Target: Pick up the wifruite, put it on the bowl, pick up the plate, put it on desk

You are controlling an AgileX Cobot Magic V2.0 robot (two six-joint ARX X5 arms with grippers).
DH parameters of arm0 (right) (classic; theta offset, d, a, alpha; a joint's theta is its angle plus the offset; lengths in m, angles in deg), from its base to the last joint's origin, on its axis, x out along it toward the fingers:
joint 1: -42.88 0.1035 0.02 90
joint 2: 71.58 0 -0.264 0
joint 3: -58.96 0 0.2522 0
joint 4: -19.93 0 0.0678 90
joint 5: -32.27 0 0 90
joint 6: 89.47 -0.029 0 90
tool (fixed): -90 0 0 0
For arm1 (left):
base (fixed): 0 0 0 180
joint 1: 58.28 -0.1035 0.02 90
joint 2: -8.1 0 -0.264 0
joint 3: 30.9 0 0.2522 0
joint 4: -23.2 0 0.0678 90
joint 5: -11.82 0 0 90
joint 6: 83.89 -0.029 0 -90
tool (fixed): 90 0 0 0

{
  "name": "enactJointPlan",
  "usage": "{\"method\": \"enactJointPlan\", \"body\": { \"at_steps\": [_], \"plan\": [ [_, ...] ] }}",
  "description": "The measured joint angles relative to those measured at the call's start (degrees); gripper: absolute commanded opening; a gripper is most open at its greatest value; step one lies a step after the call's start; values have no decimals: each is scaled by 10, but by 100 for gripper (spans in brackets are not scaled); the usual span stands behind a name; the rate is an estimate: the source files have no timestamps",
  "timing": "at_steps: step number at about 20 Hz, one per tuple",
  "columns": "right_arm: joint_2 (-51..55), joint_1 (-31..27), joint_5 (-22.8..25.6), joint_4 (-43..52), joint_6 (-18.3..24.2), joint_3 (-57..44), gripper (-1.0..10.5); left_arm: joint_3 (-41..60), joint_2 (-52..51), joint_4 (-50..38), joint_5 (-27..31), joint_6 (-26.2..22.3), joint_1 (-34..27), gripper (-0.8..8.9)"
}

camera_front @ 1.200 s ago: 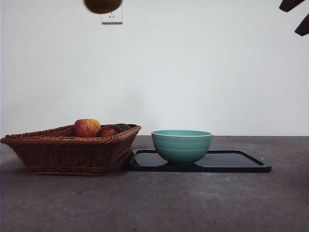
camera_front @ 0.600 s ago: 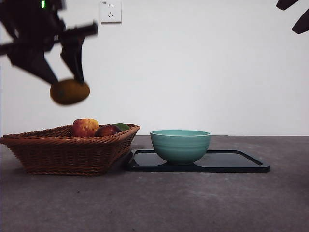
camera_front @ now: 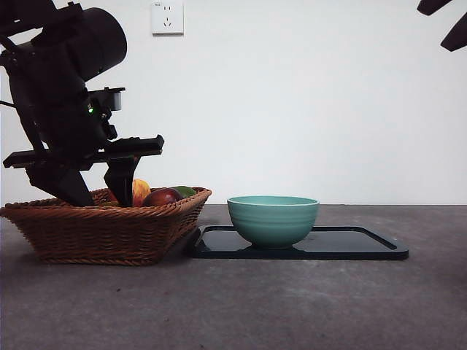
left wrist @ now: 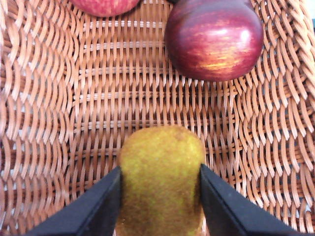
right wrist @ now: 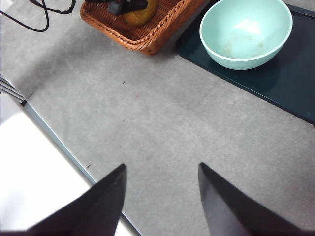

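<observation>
The left gripper (left wrist: 160, 194) was down inside the brown woven wicker basket (camera_front: 102, 230), w/ its two black jaws pinching the small golden-brown oval wifruite (left wrist: 161, 179) from both sides. In the left wrist view the fruit sat between the jaws just above the basket's woven floor; whether it touched the weave I could not tell. In the front view the jaw tips (camera_front: 95, 193) went below the basket rim and the fruit itself was hidden behind the wicker wall.

Other things in the basket: a dark red round fruit (left wrist: 214, 39) w/ shiny yellow-orange streaks, lying near the wifruite but apart from it, and a red-and-yellow streaked apple (left wrist: 106, 5), only its edge visible there. In the front view the apple (camera_front: 141, 191) and the dark red fruit (camera_front: 162, 197) stood above the rim, w/ a small green thing (camera_front: 186, 191) behind them.

The large mint-teal glazed bowl (camera_front: 273, 220) stood upright on the flat black rectangular tray (camera_front: 365, 246), just beside the basket. In the right wrist view the bowl (right wrist: 246, 32) held no fruit, only faint marks on its inner surface.

Tray and basket both rested on the dark grey matte desk (camera_front: 233, 306).

The right gripper (right wrist: 162, 196) hung high above bare desk, well apart from the bowl, jaws spread and holding nothing.
</observation>
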Motion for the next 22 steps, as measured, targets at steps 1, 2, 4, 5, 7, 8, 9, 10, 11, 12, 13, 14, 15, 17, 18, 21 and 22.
{"method": "enactJointPlan", "body": {
  "at_steps": [1,2,4,5,7,8,9,10,11,12,13,14,15,17,18,21,22],
  "plan": [
    [0,0,0,0,0,0,231,0,0,0,0,0,0,302],
    [0,0,0,0,0,0,231,0,0,1,0,0,0,366],
    [0,0,0,0,0,0,231,0,0,5,0,0,0,380],
    [0,0,0,0,0,0,231,0,-1,5,0,0,0,380],
    [0,0,0,0,0,0,231,0,-29,8,0,0,0,379],
    [0,0,0,0,0,0,231,0,-56,7,0,-2,1,379],
    [0,0,0,0,0,0,231,0,-83,12,0,-5,1,378],
    [0,0,0,0,0,0,231,0,-112,23,-3,-9,1,376],
    [0,0,0,0,0,0,231,0,-143,44,-17,-15,2,376],
    [0,0,0,0,0,0,231,0,-171,63,-37,-21,2,376],
    [0,0,0,1,0,0,231,0,-204,85,-66,-30,4,375],
    [0,0,0,4,0,0,231,0,-236,109,-98,-37,5,375],
    [0,0,0,10,0,0,231,0,-262,132,-123,-45,6,375],
    [0,0,0,16,0,0,231,0,-304,175,-173,-69,6,375],
    [0,0,0,17,0,0,231,0,-319,191,-200,-80,6,375],
    [0,0,0,18,0,0,231,0,-361,242,-276,-122,7,374],
    [0,0,0,18,0,0,231,0,-372,256,-296,-136,7,373]
  ]
}}
